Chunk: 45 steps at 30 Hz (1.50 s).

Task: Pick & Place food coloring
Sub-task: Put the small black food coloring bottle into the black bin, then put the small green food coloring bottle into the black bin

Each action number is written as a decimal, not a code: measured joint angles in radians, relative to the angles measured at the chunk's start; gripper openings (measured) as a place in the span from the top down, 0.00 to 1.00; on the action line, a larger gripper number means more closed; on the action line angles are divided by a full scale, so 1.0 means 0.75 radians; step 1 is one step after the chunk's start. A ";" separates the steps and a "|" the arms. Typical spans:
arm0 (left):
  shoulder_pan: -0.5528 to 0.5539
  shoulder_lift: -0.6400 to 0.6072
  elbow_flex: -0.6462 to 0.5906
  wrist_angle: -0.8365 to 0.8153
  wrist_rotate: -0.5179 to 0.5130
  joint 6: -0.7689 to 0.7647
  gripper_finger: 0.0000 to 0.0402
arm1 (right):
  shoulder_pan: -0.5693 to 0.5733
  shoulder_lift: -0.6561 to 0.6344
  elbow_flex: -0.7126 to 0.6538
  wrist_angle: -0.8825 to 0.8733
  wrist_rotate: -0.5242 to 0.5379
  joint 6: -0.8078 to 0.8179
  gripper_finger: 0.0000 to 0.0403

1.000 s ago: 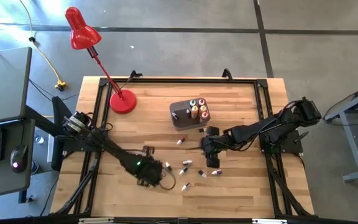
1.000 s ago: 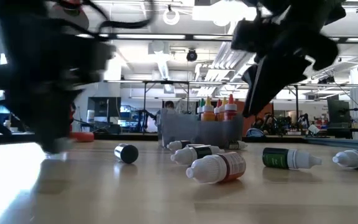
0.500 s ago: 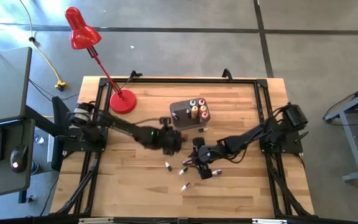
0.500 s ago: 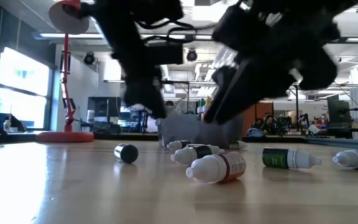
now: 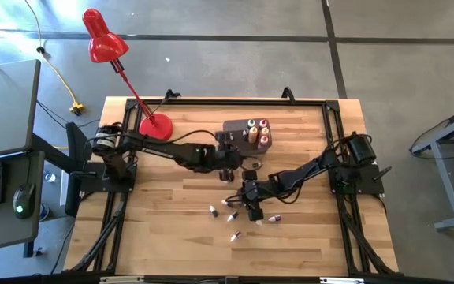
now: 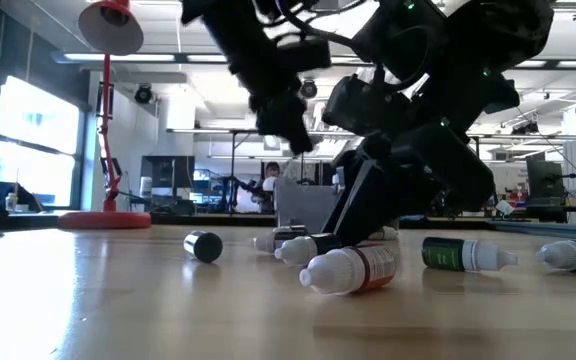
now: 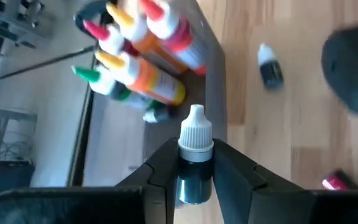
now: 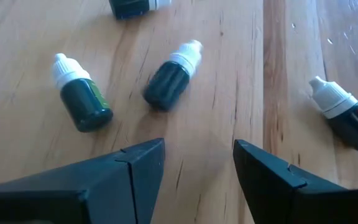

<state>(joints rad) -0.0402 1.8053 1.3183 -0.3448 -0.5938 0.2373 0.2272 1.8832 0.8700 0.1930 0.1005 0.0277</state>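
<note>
Loose food coloring bottles [image 5: 231, 217] lie on their sides near the table's middle; the right wrist view shows a dark green one [image 8: 82, 99], a dark one [image 8: 169, 78] and a red one [image 8: 347, 112]. Several more stand upright in the grey tub [image 5: 233, 130], red, yellow and green caps up [image 7: 135, 56]. My left gripper [image 5: 233, 155] is beside the tub, shut on a dark bottle [image 7: 196, 134]. My right gripper [image 8: 197, 162] hangs open low over the loose bottles [image 6: 348, 270], touching none. My left gripper pinches the dark bottle by its body [image 7: 194, 177] just below the white cap, one finger [image 7: 160, 168] on each side. The pointed cap sticks out past the fingertips toward the tub. The bottle is lifted clear of the table.
A red desk lamp stands on its round base [image 5: 154, 128] at the far left of the table. A small dark bottle [image 6: 203, 245] lies on the wood. A black frame [image 5: 333, 134] runs along the table's edges. Bare wood shows toward the near edge.
My left gripper has swung from the near left part of the table up and across to the tub, staying shut. My right gripper has moved left and down over the loose bottles. The tub has slid a little toward the far right.
</note>
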 joint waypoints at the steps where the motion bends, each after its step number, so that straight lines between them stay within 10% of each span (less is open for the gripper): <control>1: 0.001 0.000 0.019 -0.002 -0.002 0.008 0.81 | -0.001 0.000 0.000 0.001 -0.001 0.000 0.53; 20: 0.370 0.024 0.027 0.085 0.452 -0.146 0.66 | 0.040 -0.183 -0.004 -0.280 0.133 0.129 0.53; 35: 0.278 0.073 0.090 0.089 0.050 -0.133 0.49 | 0.248 -0.299 0.008 -0.567 -0.039 0.985 0.53; 45: 0.243 0.075 0.190 0.055 0.051 -0.112 0.49 | 0.292 -0.158 0.202 -0.761 0.065 1.000 0.53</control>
<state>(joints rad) 0.1421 1.8613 1.4612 -0.3034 -0.5553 0.1536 0.4464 1.7645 1.0218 -0.3779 0.1491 0.7779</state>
